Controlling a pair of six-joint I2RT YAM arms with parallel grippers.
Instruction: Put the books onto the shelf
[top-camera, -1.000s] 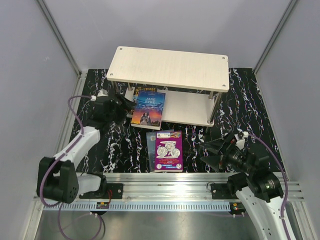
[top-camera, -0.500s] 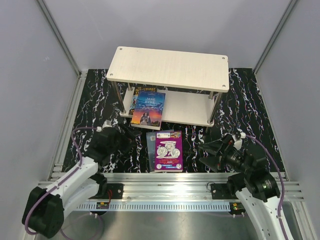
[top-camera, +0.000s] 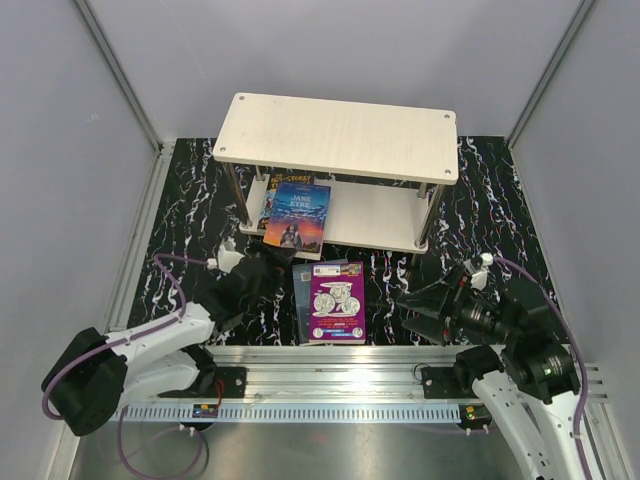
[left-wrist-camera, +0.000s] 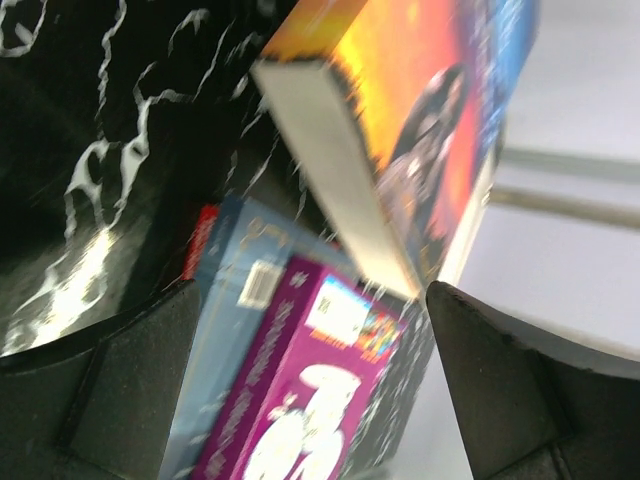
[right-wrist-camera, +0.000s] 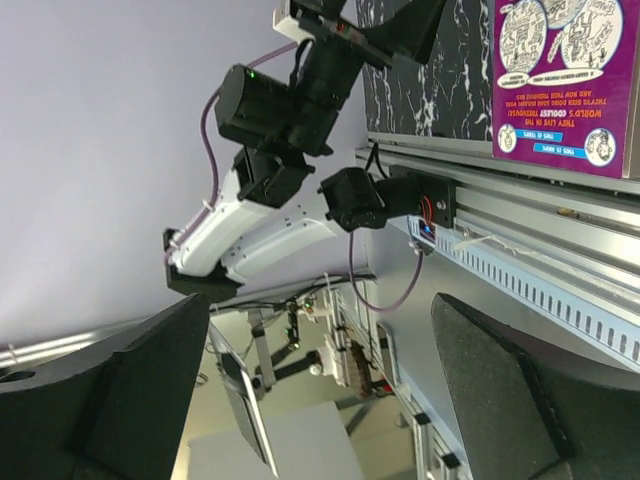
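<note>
On the table (top-camera: 190, 215) lie two stacked books (top-camera: 337, 300); two other books (top-camera: 297, 217) rest on the shelf (top-camera: 340, 135); left gripper (top-camera: 268, 272) and right gripper (top-camera: 410, 315) gape empty.

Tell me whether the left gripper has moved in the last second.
Yes. The left gripper has pulled back from the shelf and its left posts toward the near rail, and is now beside the purple book.

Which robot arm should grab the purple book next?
Probably left: the left gripper, open, sits beside the purple book and sees it between its fingers. The right gripper sees only part of the book.
</note>
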